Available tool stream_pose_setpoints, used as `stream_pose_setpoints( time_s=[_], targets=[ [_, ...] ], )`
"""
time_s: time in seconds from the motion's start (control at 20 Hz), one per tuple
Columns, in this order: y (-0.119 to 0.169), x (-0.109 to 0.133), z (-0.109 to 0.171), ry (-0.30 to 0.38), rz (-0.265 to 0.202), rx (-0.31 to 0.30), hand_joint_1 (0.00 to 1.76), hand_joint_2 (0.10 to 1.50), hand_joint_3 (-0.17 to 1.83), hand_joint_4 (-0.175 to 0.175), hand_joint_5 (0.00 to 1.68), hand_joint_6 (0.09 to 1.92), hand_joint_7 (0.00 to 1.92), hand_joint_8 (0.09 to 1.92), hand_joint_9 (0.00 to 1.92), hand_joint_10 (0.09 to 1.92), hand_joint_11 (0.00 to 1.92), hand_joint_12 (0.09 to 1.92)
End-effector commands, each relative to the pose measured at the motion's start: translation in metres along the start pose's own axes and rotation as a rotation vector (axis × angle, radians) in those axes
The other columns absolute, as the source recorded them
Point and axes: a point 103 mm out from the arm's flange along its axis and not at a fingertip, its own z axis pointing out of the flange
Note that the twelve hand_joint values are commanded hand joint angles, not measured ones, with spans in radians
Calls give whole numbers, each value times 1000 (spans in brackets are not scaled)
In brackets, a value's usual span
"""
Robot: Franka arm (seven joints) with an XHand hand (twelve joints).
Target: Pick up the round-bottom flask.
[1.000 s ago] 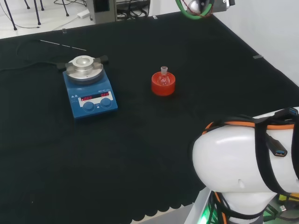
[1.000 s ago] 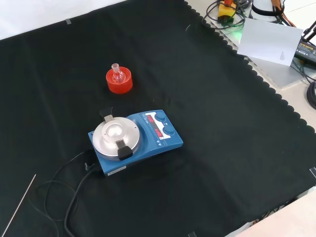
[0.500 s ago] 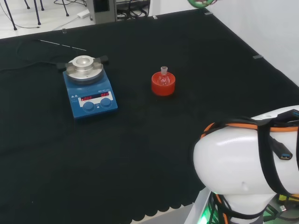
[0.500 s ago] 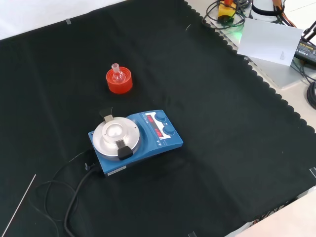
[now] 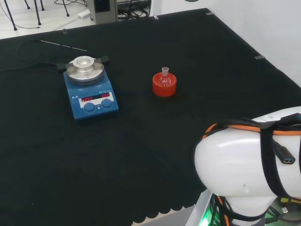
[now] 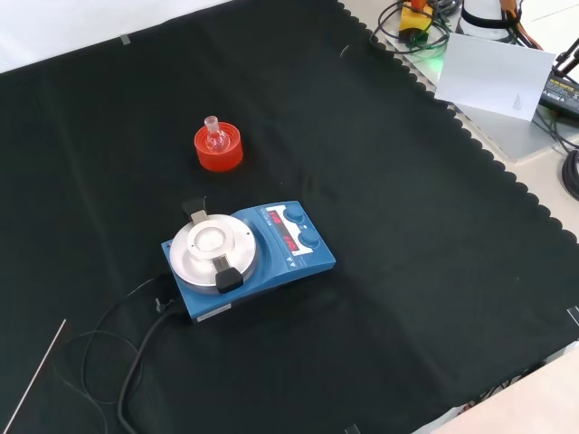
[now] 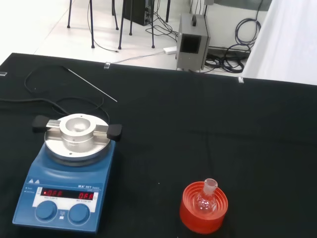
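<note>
We see the small clear glass round-bottom flask (image 5: 164, 78) sitting upright in a red ribbed ring stand (image 5: 164, 85) on the black cloth (image 5: 141, 141), its short neck pointing up. In the head view it stands to the right of a blue hotplate stirrer with a round silver top plate (image 5: 90, 89), well apart from it; in the front view the flask (image 6: 215, 139) is farther off than the stirrer (image 6: 249, 256). The wrist view looks down on both from a distance, the flask (image 7: 205, 201) nested in its stand (image 7: 203, 214) and the stirrer (image 7: 69, 178) off to one side. A thin metal rod (image 7: 92, 85) and a black cable (image 7: 29, 94) lie on the cloth beyond the stirrer.

We cannot tell how the fingers stand, open or curled. We judge the reach has yet to begin: nothing touches the flask, and the wrist camera is far from it.

What could go wrong from here, as we judge it:
1. The flask is clear and small, so the fingers may close beside the neck instead of around it.
2. A push from the side could tip the flask out of the ring or slide the light stand across the cloth.
3. A grip taken too low could catch the stand's rim and lift it together with the flask.
4. The round bulb offers little flat surface, so it could roll or slip once lifted.
</note>
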Motion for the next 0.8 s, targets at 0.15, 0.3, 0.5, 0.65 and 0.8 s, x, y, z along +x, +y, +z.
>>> stream_pose_setpoints(
  time_s=[0.15, 0.3, 0.5, 0.65, 0.8],
  targets=[
    [8, -31, 16, 53, 88, 29, 393, 1200, 218, -23, 410, 87, 185, 504, 191, 615, 0, 884],
    [13, -41, 31, 75, 113, 32, 490, 1140, 239, -30, 407, 87, 191, 527, 211, 629, 0, 937],
    [23, -52, 56, 122, 145, 42, 570, 1005, 423, -35, 400, 87, 190, 568, 239, 645, 0, 1012],
    [39, -59, 78, 182, 166, 55, 617, 935, 507, -37, 394, 87, 191, 581, 262, 653, 0, 1054],
    [63, -67, 106, 218, 172, 92, 646, 891, 556, -40, 400, 87, 192, 588, 276, 658, 0, 1074]
  ],
)
